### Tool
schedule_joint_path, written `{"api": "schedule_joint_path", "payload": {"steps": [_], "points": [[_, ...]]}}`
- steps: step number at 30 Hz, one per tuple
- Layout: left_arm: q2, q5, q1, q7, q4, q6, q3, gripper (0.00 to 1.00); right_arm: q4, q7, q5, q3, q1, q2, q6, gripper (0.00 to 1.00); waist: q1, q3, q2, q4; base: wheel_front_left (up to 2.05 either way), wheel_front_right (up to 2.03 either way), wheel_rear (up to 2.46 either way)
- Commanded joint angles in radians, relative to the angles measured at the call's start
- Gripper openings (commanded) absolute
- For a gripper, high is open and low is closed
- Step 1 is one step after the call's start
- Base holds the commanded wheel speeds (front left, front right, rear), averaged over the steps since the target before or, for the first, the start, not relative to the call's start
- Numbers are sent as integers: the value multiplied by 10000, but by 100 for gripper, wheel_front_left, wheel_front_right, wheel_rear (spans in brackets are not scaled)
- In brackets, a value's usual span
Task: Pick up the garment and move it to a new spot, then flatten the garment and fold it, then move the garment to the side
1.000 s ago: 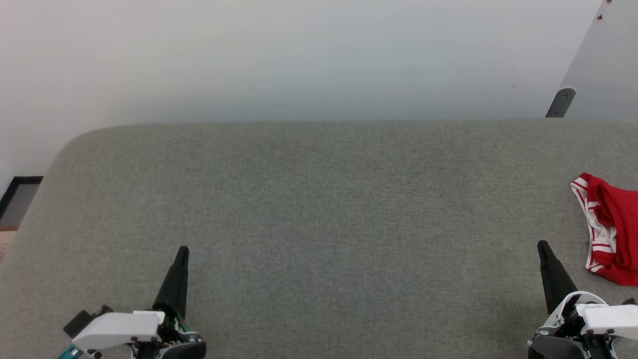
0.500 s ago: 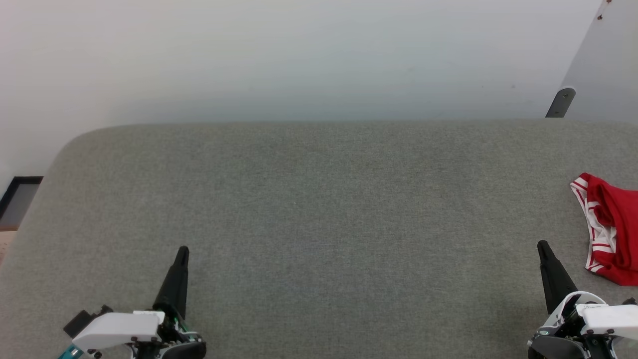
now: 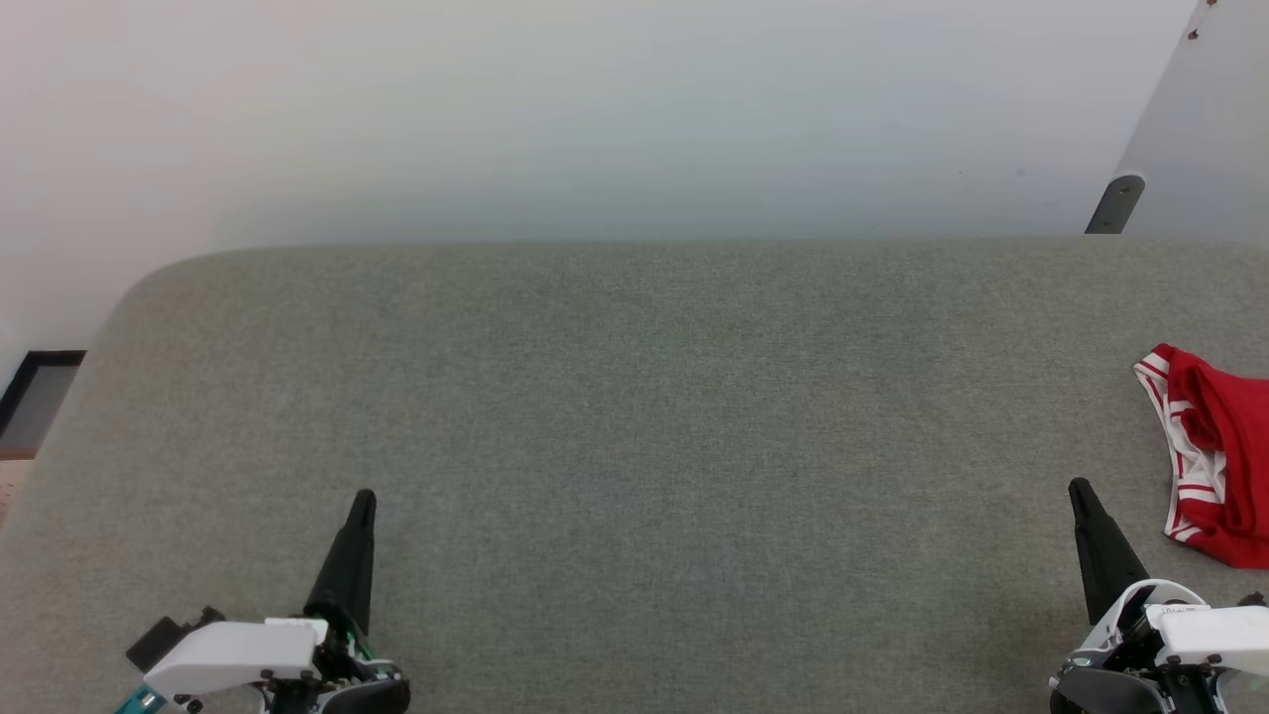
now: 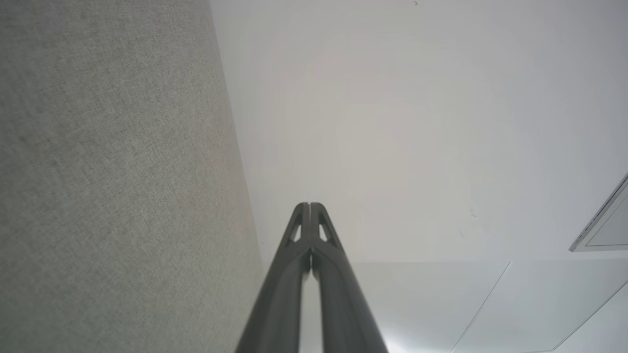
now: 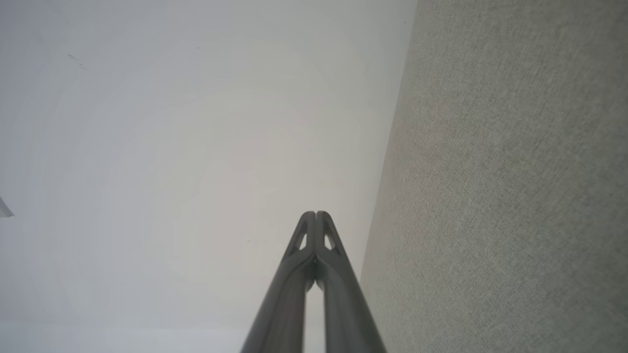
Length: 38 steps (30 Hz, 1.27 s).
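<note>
The garment, red cloth with white and red-striped trim, lies bunched at the right edge of the grey fabric surface in the head view, partly cut off by the frame. My right gripper stands shut and empty at the lower right, just left of the garment and apart from it. At the lower left my left gripper is shut and empty too, far from the garment. In each wrist view the fingertips meet, left gripper and right gripper, with nothing between them.
A pale wall rises behind the grey surface. A white panel with a dark bracket leans at the far right. The surface's rounded corner is at the far left, with a dark-framed opening beyond it.
</note>
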Motion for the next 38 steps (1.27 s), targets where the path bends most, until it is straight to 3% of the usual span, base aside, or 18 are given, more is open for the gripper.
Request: {"api": "schedule_joint_path", "payload": {"steps": [1, 38], "points": [[5, -33, -88, 30, -9, -59, 22, 0, -19, 24, 41, 6, -36, 35, -3, 0, 0, 0, 0, 0, 0, 0, 0], [5, -34, -88, 28, -10, -60, 22, 0, -19, 22, 42, 7, -36, 35, -3, 0, 0, 0, 0, 0, 0, 0, 0]]}}
